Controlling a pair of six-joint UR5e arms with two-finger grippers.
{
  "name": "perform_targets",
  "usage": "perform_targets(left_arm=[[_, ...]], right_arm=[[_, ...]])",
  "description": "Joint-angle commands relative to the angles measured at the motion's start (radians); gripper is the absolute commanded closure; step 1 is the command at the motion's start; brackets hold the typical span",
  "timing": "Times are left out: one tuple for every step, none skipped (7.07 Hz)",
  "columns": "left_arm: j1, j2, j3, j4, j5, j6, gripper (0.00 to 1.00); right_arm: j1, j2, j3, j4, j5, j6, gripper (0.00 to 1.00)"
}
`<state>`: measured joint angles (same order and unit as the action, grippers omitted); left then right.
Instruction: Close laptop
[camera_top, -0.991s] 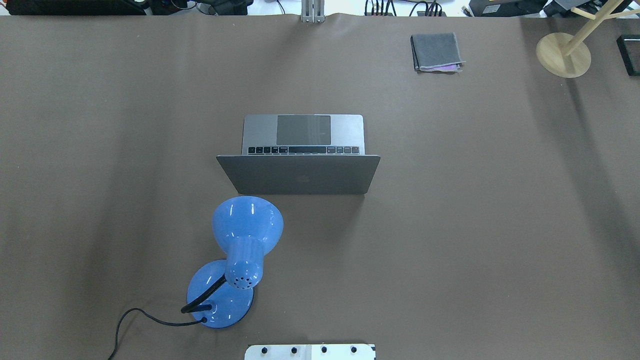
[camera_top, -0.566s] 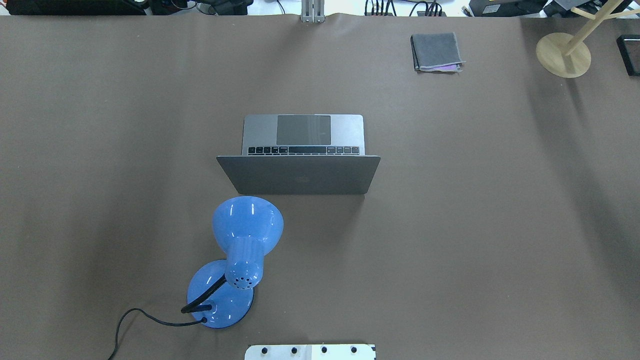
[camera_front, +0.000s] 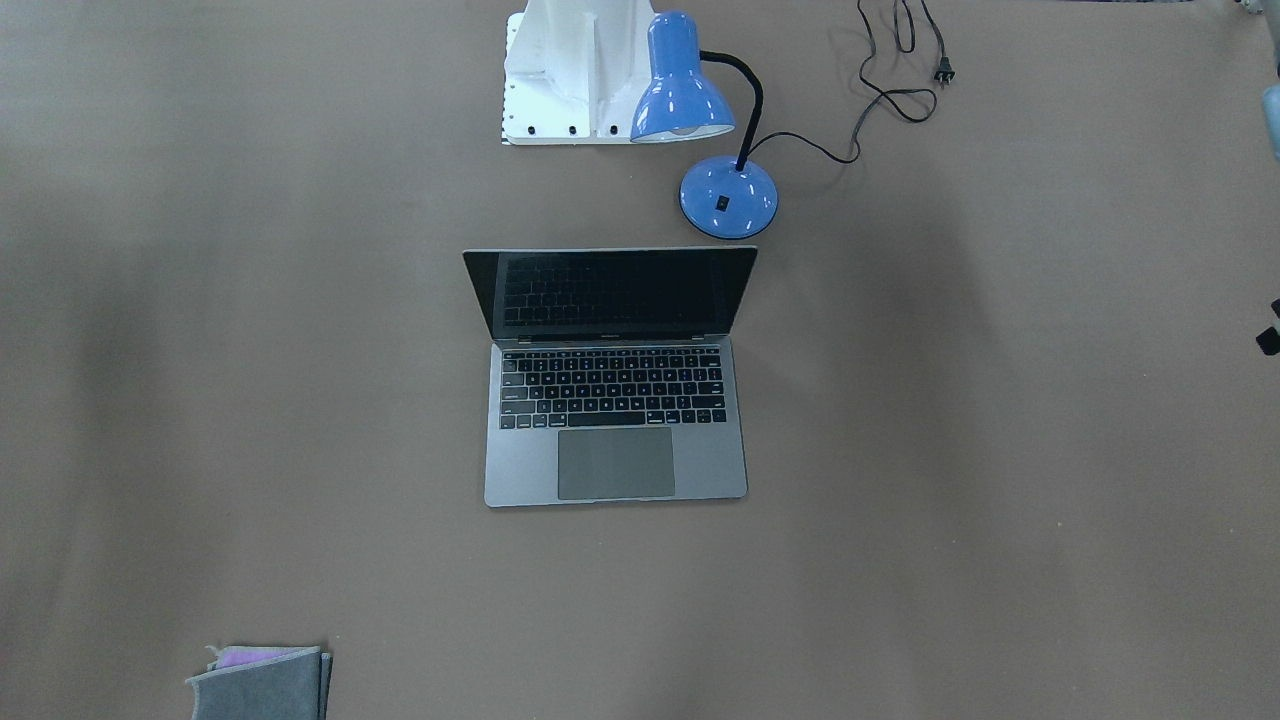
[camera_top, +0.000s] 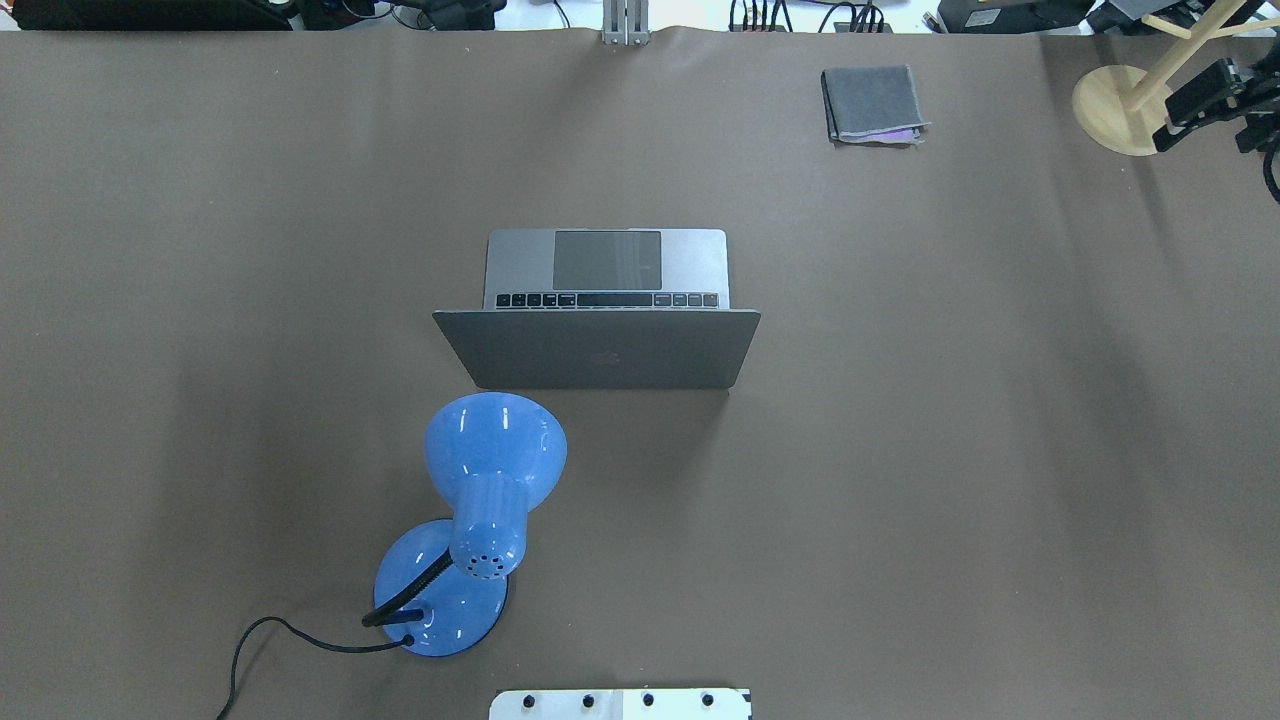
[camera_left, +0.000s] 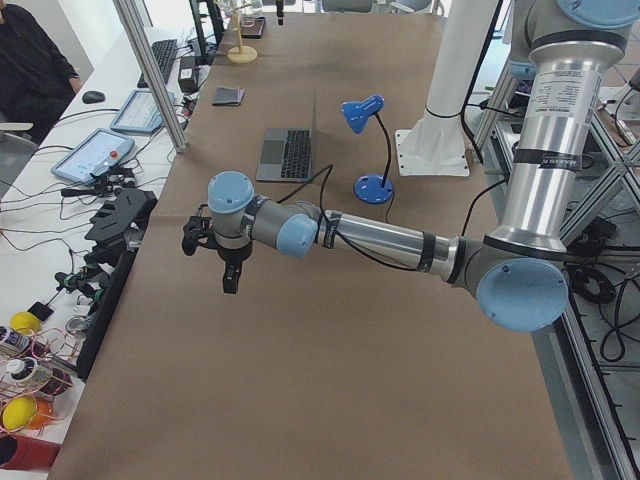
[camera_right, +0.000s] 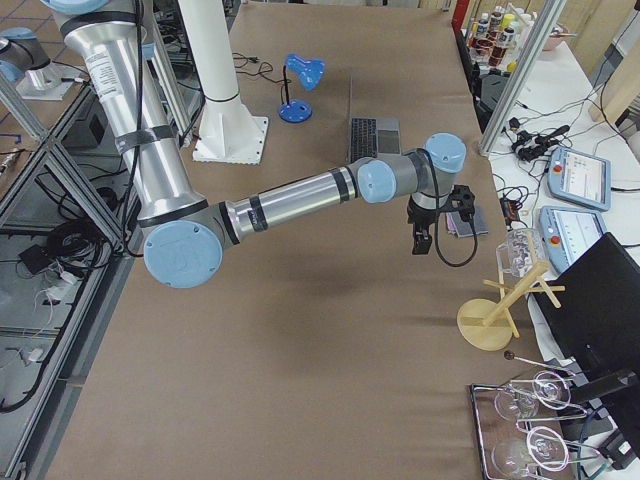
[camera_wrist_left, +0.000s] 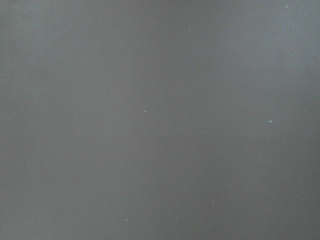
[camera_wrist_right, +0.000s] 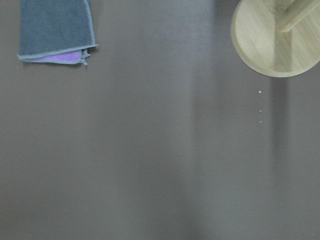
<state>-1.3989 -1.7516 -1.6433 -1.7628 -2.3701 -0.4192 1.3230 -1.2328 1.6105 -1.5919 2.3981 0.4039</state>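
The space-grey laptop (camera_top: 600, 350) stands open in the middle of the table, its lid towards the robot and its dark screen upright; keys and trackpad show in the front-facing view (camera_front: 615, 400). My right gripper (camera_top: 1195, 100) is just inside the overhead view's far right edge, above the wooden stand and far from the laptop. It also shows in the right side view (camera_right: 420, 243). My left gripper (camera_left: 231, 285) hangs over bare table far to the laptop's left. Both grippers are open. Neither wrist view shows fingers.
A blue desk lamp (camera_top: 495, 450) stands just behind the lid on the robot's side, its cord trailing left. A folded grey cloth (camera_top: 872, 103) lies at the far right. A wooden stand (camera_top: 1125, 110) is at the far right corner. The white robot base (camera_top: 620, 703) is at the near edge.
My right gripper has come into the overhead view at its far right edge. The laptop, lamp and cloth have not moved.
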Motion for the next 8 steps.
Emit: perform_targets(left_arm=[[0.131,-0.078,-0.073,-0.001,-0.021,-0.276,0.02],[0.173,-0.124,-0.084,0.002,-0.044,-0.391,0.03],[0.208,-0.135,-0.113,0.002,-0.049,-0.450,0.05],[0.239,-0.141,-0.147,0.003,-0.055,-0.492,0.18],[0.254,-0.149,-0.168,-0.007,-0.089,-0.574,0.42],[0.297,-0.150,-0.199,-0.023,-0.093,-0.661,0.70],[0.345,-0.151,-0.228,-0.023,-0.093,-0.749,0.97],[0.388,-0.154,-0.268,-0.023,-0.090,-0.827,1.00]], right_arm=[[-0.106,0.032,0.031,0.079,0.047,0.265,0.03],[-0.151,0.029,0.093,0.079,0.047,0.350,0.10],[-0.197,0.017,0.170,0.078,0.050,0.407,0.24],[-0.232,0.015,0.230,0.079,0.059,0.518,0.41],[-0.281,0.016,0.274,0.079,0.075,0.588,0.60],[-0.322,0.018,0.316,0.079,0.078,0.642,0.79],[-0.359,0.016,0.353,0.079,0.081,0.661,0.97],[-0.382,0.012,0.391,0.079,0.082,0.671,1.00]])
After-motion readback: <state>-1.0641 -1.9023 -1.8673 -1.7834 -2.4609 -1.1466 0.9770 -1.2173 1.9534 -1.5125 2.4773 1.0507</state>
